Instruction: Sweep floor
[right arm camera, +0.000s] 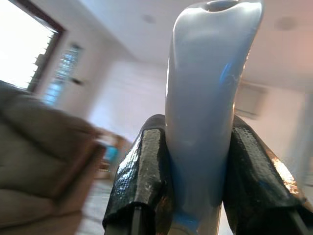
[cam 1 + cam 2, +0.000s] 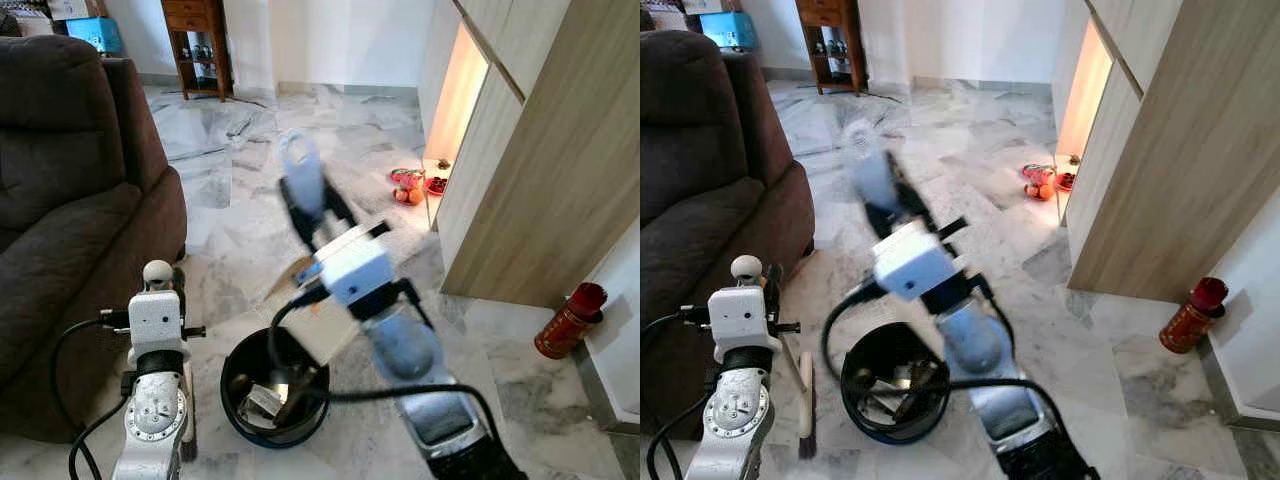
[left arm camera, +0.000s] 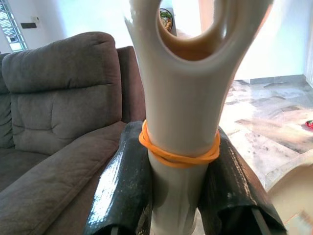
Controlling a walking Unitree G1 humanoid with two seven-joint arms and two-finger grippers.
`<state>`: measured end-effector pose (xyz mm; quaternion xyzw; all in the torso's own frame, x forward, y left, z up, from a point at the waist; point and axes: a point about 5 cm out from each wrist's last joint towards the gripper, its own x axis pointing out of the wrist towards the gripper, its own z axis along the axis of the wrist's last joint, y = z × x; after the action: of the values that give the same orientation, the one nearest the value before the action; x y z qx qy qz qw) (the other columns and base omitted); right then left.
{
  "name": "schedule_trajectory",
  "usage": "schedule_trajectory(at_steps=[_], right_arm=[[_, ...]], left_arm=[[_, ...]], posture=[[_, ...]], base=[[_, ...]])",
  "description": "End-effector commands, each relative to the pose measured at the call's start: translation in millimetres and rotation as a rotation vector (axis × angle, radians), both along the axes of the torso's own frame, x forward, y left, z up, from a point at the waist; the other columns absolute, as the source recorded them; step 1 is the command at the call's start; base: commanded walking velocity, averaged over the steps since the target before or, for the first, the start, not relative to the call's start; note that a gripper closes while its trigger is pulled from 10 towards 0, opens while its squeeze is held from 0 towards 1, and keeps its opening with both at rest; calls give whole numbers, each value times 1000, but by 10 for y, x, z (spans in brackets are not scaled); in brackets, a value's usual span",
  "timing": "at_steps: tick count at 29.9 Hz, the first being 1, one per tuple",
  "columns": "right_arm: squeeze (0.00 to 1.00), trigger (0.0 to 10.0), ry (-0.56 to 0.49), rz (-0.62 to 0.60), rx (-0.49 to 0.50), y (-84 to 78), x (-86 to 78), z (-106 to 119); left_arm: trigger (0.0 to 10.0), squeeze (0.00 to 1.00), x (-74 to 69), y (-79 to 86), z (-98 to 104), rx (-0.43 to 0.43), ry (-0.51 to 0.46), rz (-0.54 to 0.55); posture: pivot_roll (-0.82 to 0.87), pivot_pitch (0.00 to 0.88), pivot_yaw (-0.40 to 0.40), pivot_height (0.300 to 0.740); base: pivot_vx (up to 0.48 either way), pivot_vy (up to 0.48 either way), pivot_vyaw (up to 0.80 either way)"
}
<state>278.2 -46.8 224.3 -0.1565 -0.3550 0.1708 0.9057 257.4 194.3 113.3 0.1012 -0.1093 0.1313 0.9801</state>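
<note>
Both grippers closed on sweeping tools above a marble floor [image 2: 240, 160], beside a brown sofa [image 2: 60, 200].

The left gripper [image 3: 178, 196] has its two black fingers [image 3: 122, 186] clamped against a cream handle [image 3: 183, 112] with an orange rubber band [image 3: 178, 152] around it; this handle stands upright next to the sofa front, its rounded top at [image 2: 157, 271], and a brush head [image 2: 806, 400] rests on the floor below. The right gripper [image 1: 195, 181] is clamped on a pale blue handle [image 1: 208, 98], raised over mid-floor and motion-blurred at [image 2: 300, 175]. A black bucket [image 2: 232, 385] holding debris stands on the floor between the arms. A red bottle [image 2: 568, 320] stands near the wooden cabinet [image 2: 540, 170].
</note>
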Motion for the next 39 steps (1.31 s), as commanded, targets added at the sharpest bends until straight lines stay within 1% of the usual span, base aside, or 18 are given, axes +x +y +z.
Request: schedule_trajectory(at_steps=[1,3,6,7,8,9,10,11,12,16,18,21,23,25,27,31,35,39], right_arm=[[0,10000,-53,-47,-1,-66,46,100],[0,10000,-49,-75,-16,-109,78,73],[0,10000,-4,-169,5,-277,168,-30],[0,10000,-4,-169,5,-277,168,-30],[0,10000,11,-192,20,-329,193,-68],[0,10000,41,-225,15,-405,229,-153],[0,10000,41,-225,15,-405,229,-153],[0,10000,66,-245,20,-464,252,-215],[0,10000,78,-250,27,-488,259,-237],[0,10000,160,-325,95,-680,305,-394],[0,10000,185,-357,100,-763,315,-474],[0,10000,198,-381,81,-819,316,-542],[0,10000,211,-403,92,-859,319,-585],[0,10000,241,-440,125,-917,325,-647],[0,10000,262,-480,123,-968,321,-724],[0,10000,271,-488,116,-981,318,-763],[0,10000,297,-497,137,-1011,319,-816],[0,10000,335,-530,160,-1065,319,-894]], left_arm=[[10000,0,32,-25,112,18,-66,-13],[10000,0,35,-26,110,18,-66,-14],[10000,0,46,-42,107,13,-65,-25],[10000,0,46,-42,107,13,-65,-25],[10000,0,58,-54,101,4,-59,-40],[10000,0,65,-78,92,0,-54,-56],[10000,0,65,-78,92,0,-54,-56],[10000,0,69,-101,86,-3,-50,-73],[10000,0,71,-111,84,-5,-47,-82],[10000,0,73,-167,43,-22,-25,-127],[10000,0,71,-201,22,-28,-14,-154],[10000,0,71,-221,10,-32,-7,-170],[10000,0,73,-226,11,-30,-5,-180],[10000,0,72,-232,10,-18,0,-198],[10000,0,63,-225,3,-18,4,-205],[10000,0,55,-217,3,-18,5,-208],[10000,0,36,-206,6,-13,7,-217],[10000,0,-16,-176,6,-6,13,-227]], posture=[[106,0,11,740],[105,0,11,740],[103,0,12,740],[103,0,12,740],[102,0,13,740],[101,0,13,740],[101,0,13,740],[100,0,13,740],[100,0,13,740],[93,0,11,740],[93,0,11,740],[95,0,12,740],[96,0,12,740],[95,0,15,740],[98,0,15,740],[100,0,14,740],[102,0,12,740],[102,0,12,740]], base=[[0,0,0],[0,0,0],[0,0,0],[0,0,0],[0,0,0],[0,0,0],[0,0,0],[0,0,0],[0,0,0],[0,0,0],[0,0,0],[0,0,0],[0,0,0],[0,0,0],[0,0,0],[0,0,0],[0,0,0],[0,0,0]])
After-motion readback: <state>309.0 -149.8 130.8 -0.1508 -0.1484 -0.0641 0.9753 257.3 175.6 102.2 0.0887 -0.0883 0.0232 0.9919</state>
